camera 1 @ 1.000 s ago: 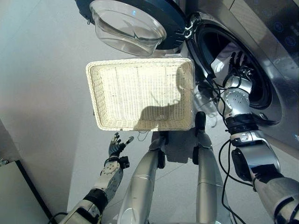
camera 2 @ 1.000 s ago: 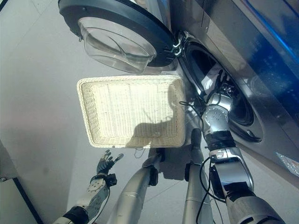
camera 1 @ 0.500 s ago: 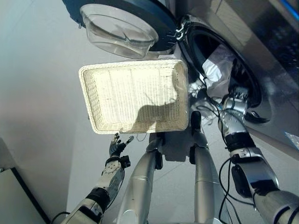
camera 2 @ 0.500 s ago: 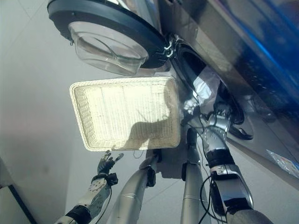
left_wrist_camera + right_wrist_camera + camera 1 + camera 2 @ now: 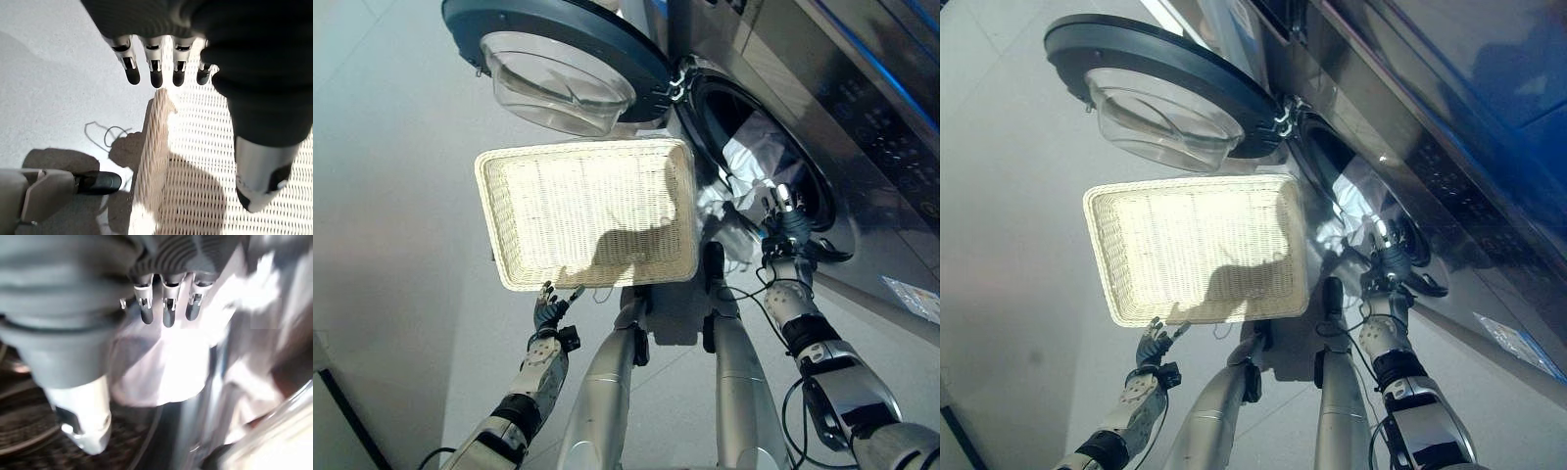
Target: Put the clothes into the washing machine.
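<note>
Left eye view: one basket (image 5: 587, 220), one white garment (image 5: 751, 157) at drum mouth.

The right hand (image 5: 781, 217) is pulling back out of the washing machine (image 5: 822, 127) — a second ago it was reaching deep inside the drum, and now it is sitting at the lower rim of the opening with fingers relaxed. The white clothes (image 5: 751, 157) are lying inside the drum just past that hand, no longer covered by it. The left hand (image 5: 546, 311) is edging closer to the near rim of the wicker basket (image 5: 587, 213) — almost touching it.
</note>
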`<state>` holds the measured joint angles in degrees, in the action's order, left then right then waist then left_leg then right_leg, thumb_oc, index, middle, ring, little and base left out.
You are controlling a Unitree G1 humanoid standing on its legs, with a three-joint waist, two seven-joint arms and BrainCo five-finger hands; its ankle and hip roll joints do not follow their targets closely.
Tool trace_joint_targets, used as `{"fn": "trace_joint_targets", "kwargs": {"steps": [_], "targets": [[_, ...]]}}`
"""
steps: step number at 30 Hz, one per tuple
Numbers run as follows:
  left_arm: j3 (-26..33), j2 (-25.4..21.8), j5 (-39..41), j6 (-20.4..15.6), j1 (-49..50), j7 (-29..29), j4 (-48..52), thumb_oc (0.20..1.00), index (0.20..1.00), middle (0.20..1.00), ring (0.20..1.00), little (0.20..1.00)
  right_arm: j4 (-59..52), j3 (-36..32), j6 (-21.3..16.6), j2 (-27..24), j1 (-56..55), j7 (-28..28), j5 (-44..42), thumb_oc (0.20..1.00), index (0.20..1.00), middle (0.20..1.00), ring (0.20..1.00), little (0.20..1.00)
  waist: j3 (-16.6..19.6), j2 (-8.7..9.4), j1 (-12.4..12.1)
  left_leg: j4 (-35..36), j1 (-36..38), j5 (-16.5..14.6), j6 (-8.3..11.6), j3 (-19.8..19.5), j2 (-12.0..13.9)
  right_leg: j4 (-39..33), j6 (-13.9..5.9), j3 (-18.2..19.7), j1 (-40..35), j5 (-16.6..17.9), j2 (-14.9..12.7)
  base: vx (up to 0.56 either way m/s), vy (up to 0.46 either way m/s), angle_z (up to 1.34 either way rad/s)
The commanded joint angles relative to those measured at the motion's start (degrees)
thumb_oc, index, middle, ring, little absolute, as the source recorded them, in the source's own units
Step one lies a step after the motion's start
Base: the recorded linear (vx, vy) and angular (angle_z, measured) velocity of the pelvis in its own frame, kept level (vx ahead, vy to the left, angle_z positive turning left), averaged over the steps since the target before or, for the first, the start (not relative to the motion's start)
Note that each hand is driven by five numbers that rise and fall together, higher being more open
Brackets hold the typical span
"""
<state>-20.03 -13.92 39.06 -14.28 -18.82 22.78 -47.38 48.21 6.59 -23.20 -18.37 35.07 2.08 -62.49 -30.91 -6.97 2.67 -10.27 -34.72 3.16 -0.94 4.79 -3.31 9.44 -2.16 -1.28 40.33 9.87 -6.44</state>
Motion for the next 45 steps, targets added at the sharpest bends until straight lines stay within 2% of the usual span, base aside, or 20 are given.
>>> {"fn": "trace_joint_targets", "kwargs": {"steps": [1, 3, 6, 9, 18, 20, 23, 26, 29, 33, 35, 36, 37, 38, 40, 41, 43, 45], "targets": [[3.33, -0.96, -0.1, -1.11, -1.64, 0.74, -3.28, 1.0, 1.0, 1.0, 1.0, 1.0, 1.9, 0.84, 4.27, -0.31, 0.48, -2.51, 1.77, 1.0, 1.0, 1.0, 1.0, 1.0, 1.12, -0.87, -1.6, 6.0, -0.31, 3.88, 3.79, -0.33, 1.08, 2.76, -2.66, -2.8, 0.26, -4.8, 3.01, 0.0, 0.0, 0.0], [3.35, -0.67, -0.16, -1.41, -2.45, 0.54, -4.04, 1.0, 1.0, 1.0, 1.0, 1.0, 4.71, 0.67, 7.01, 0.05, 1.09, -2.95, 0.82, 1.0, 1.0, 1.0, 1.0, 1.0, 1.12, -1.13, -1.93, 6.38, -0.99, 4.28, 3.86, -0.56, 1.13, 2.86, -2.67, -2.88, 0.77, -4.91, 3.03, -0.01, 0.005, 0.04], [2.84, -0.07, -0.03, -1.76, -3.8, 0.29, -5.0, 1.0, 1.0, 1.0, 1.0, 1.0, 10.21, -0.35, 13.45, 0.65, 2.71, -3.05, -2.73, 1.0, 1.0, 1.0, 1.0, 1.0, 1.12, -1.86, -2.67, 6.78, -2.28, 4.93, 4.04, -1.08, 1.07, 3.27, -2.61, -3.3, 1.84, -5.19, 2.96, 0.01, -0.011, 0.06], [2.43, 0.41, 0.06, -1.88, -4.54, 0.11, -5.37, 1.0, 1.0, 1.0, 1.0, 1.0, 13.77, -1.32, 16.05, 0.49, 4.22, -2.59, -5.35, 1.0, 1.0, 1.0, 1.0, 1.0, 1.12, -2.53, -3.32, 6.64, -3.58, 5.31, 4.24, -1.25, 1.13, 3.86, -2.49, -3.76, 2.96, -5.47, 2.77, 0.02, -0.018, 0.04], [0.94, 1.52, 0.17, -2.5, -5.45, 0.07, -5.34, 1.0, 1.0, 1.0, 1.0, 1.0, 19.0, -4.46, 18.52, -1.47, 8.44, 2.69, -12.61, 1.0, 1.0, 1.0, 1.0, 1.0, 1.12, -5.06, -5.32, 4.61, -9.43, 6.5, 5.0, -2.58, 1.48, 9.07, -1.76, -4.59, 8.58, -7.91, 3.25, 0.05, -0.048, 0.04], [0.11, 1.85, 0.38, -3.13, -5.07, 0.02, -4.89, 1.0, 1.0, 1.0, 1.0, 1.0, 20.44, -5.61, 18.92, -2.45, 9.47, 5.04, -16.68, 1.0, 1.0, 1.0, 1.0, 1.0, 1.12, -5.88, -5.75, 3.45, -11.02, 6.03, 5.25, -2.94, 1.66, 11.55, -1.63, -4.46, 10.56, -9.74, 3.32, 0.08, -0.075, 0.06], [-0.72, 1.94, 0.6, -3.69, -4.76, 0.52, -3.44, 1.0, 1.0, 1.0, 1.0, 1.0, 21.13, -6.93, 18.8, -3.59, 10.56, 7.9, -21.01, 1.0, 1.0, 1.0, 1.0, 1.0, 1.12, -6.72, -6.35, 2.55, -13.68, 6.64, 5.47, -2.75, 2.44, 13.3, -1.35, -4.68, 13.32, -10.06, 3.77, 0.06, -0.097, 0.11], [-1.75, 1.75, 0.71, -4.06, -4.3, 0.79, -1.88, 1.0, 1.0, 1.0, 1.0, 1.0, 21.41, -7.54, 17.22, -4.5, 11.72, 10.9, -23.06, 1.0, 1.0, 1.0, 1.0, 1.0, 1.12, -7.32, -6.83, 1.93, -15.19, 6.4, 5.8, -2.47, 3.0, 15.48, -1.34, -4.87, 14.99, -11.5, 3.91, 0.06, -0.105, 0.12], [-3.18, 0.9, 1.25, -4.82, -4.26, 0.93, 0.5, 1.0, 1.0, 1.0, 1.0, 1.0, 21.04, -8.22, 12.98, -6.26, 14.81, 14.63, -23.45, 1.0, 1.0, 1.0, 1.0, 1.0, 1.12, -8.06, -7.82, 1.26, -18.79, 7.32, 6.02, -2.59, 4.04, 17.23, -1.18, -5.1, 18.45, -11.38, 4.33, 0.06, -0.115, 0.07], [-4.84, 0.16, 1.48, -5.19, -3.77, 1.33, 3.25, 1.0, 1.0, 1.0, 1.0, 1.0, 19.93, -7.85, 9.16, -7.86, 17.53, 16.79, -22.55, 1.0, 1.0, 1.0, 1.0, 1.0, 1.12, -8.33, -8.17, 0.06, -20.73, 6.63, 6.26, -2.83, 4.15, 18.73, -1.09, -5.03, 20.53, -12.27, 4.09, 0.03, -0.076, 0.02], [-6.01, -0.97, 1.58, -4.61, -3.75, 2.46, 5.93, 1.0, 1.0, 1.0, 1.0, 1.0, 17.52, -7.32, 3.53, -8.72, 19.24, 17.28, -19.25, 1.0, 1.0, 1.0, 1.0, 1.0, 1.12, -8.11, -8.62, -1.04, -22.37, 6.3, 6.09, -3.34, 4.27, 19.42, -1.02, -5.24, 21.99, -12.14, 3.9, 0.01, -0.091, 0.02], [-6.05, -1.1, 1.64, -4.57, -3.79, 2.51, 6.11, 1.0, 1.0, 1.0, 1.0, 1.0, 17.3, -7.26, 2.71, -8.81, 19.49, 17.27, -18.93, 1.0, 1.0, 1.0, 1.0, 1.0, 1.12, -8.08, -8.67, -1.16, -22.57, 6.25, 6.08, -3.38, 4.3, 19.5, -1.03, -5.29, 22.16, -12.14, 3.86, 0.01, -0.106, 0.0], [-6.42, -1.68, 1.33, -4.49, -3.66, 3.1, 7.51, 1.0, 1.0, 1.0, 1.0, 1.0, 15.1, -7.02, -1.91, -9.17, 20.5, 16.91, -16.55, 1.0, 1.0, 1.0, 1.0, 1.0, 1.12, -7.89, -9.02, -1.34, -23.47, 6.12, 5.96, -3.82, 4.27, 19.8, -1.14, -5.49, 22.88, -12.15, 3.76, 0.0, -0.073, -0.01], [-6.42, -1.71, 1.31, -4.45, -3.64, 3.16, 7.58, 1.0, 1.0, 1.0, 1.0, 1.0, 14.98, -7.06, -1.97, -9.1, 20.48, 17.05, -16.42, 1.0, 1.0, 1.0, 1.0, 1.0, 1.12, -7.89, -9.02, -1.38, -23.52, 6.11, 5.96, -3.85, 4.27, 19.83, -1.14, -5.52, 22.92, -12.16, 3.75, 0.0, -0.1, 0.01], [-6.99, -2.37, 1.1, -4.27, -3.43, 4.02, 9.43, 1.0, 1.0, 1.0, 1.0, 1.0, 11.48, -5.55, -7.08, -9.98, 23.13, 18.45, -7.14, 1.0, 1.0, 1.0, 1.0, 1.0, 1.12, -7.64, -9.44, -0.94, -24.1, 6.27, 5.94, -4.24, 4.24, 19.34, -1.3, -5.77, 23.33, -11.72, 3.7, -0.01, -0.053, 0.05], [-7.04, -2.55, 1.1, -4.22, -3.29, 4.21, 9.96, 1.0, 1.0, 1.0, 1.0, 1.0, 10.08, -4.91, -8.44, -10.34, 23.67, 19.52, -3.57, 1.0, 1.0, 1.0, 1.0, 1.0, 1.12, -7.59, -9.49, -0.74, -24.1, 6.3, 5.97, -4.33, 4.26, 19.19, -1.36, -5.85, 23.35, -11.64, 3.66, -0.01, -0.015, 0.05], [-6.83, -3.11, 1.24, -4.2, -2.76, 4.57, 11.11, 1.0, 1.0, 1.0, 1.0, 1.0, 6.0, -3.26, -10.47, -11.09, 24.68, 21.26, 4.96, 1.0, 1.0, 1.0, 1.0, 1.0, 1.12, -7.36, -9.5, -0.24, -24.05, 6.43, 6.0, -4.5, 4.29, 18.59, -1.44, -5.96, 23.26, -11.36, 3.72, -0.02, 0.012, 0.06], [-6.34, -3.25, 1.14, -4.35, -2.2, 4.39, 11.51, 1.0, 1.0, 1.0, 1.0, 1.0, 3.73, -2.63, -10.95, -11.52, 24.95, 21.51, 7.9, 1.0, 1.0, 1.0, 1.0, 1.0, 1.12, -7.21, -9.46, -0.05, -23.92, 6.5, 6.08, -4.62, 4.25, 18.25, -1.51, -5.96, 23.14, -11.21, 3.79, -0.02, 0.02, 0.04]]}}
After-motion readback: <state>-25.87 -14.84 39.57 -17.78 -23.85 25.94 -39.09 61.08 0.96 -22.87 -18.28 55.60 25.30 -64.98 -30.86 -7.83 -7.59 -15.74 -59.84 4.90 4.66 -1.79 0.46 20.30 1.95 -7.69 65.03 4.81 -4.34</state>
